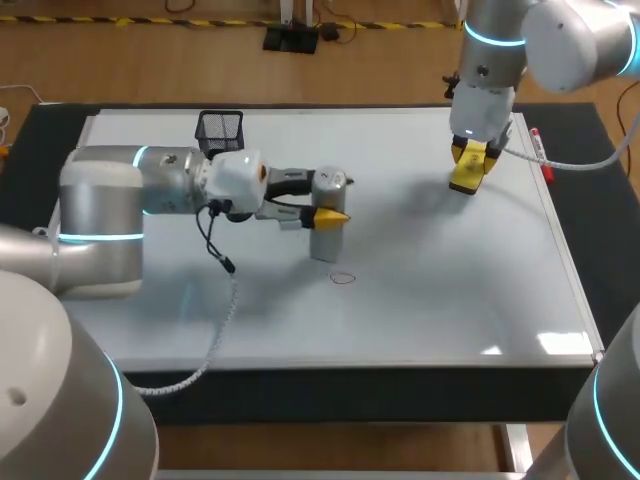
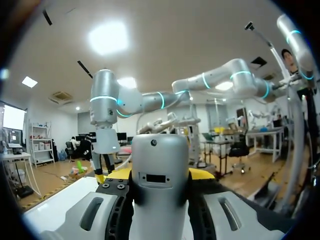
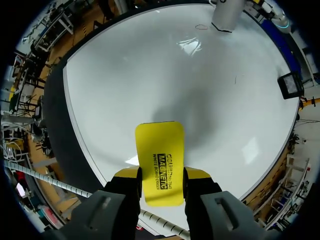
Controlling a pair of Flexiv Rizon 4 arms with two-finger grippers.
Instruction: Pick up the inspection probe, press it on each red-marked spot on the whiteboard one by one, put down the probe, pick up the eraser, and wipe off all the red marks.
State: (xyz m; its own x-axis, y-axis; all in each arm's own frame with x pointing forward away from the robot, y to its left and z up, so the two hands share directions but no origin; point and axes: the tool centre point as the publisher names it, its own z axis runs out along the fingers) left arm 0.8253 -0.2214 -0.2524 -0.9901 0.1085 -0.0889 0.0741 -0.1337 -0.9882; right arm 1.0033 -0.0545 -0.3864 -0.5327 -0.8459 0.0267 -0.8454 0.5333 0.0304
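— Well, where was the inspection probe [image 1: 326,240]?
— It stood upright between the left fingers [image 1: 333,215], which were closed on it from two sides, over the middle of the whiteboard [image 1: 430,290]. Its lower end was near a red mark [image 1: 343,278], a small thin ring. Whether the end touched the board, I could not tell.
— And from the left wrist?
— The grey body of the probe filled the middle between the fingers. Their grey and black parts and yellow edges showed beside it.
— The eraser [image 3: 160,160]?
— It was yellow and flat, gripped on its two long edges by the right fingers [image 3: 128,173], over the far right part of the board. A soft shadow lay on the board ahead of it, and it was lifted, not resting.
— Other things?
— A black mesh cup [image 1: 220,130] stood at the far left of the board. A red marker [image 1: 540,155] lay at its right edge, crossed by a cable. The board itself lay on a dark worktop [image 1: 605,255].
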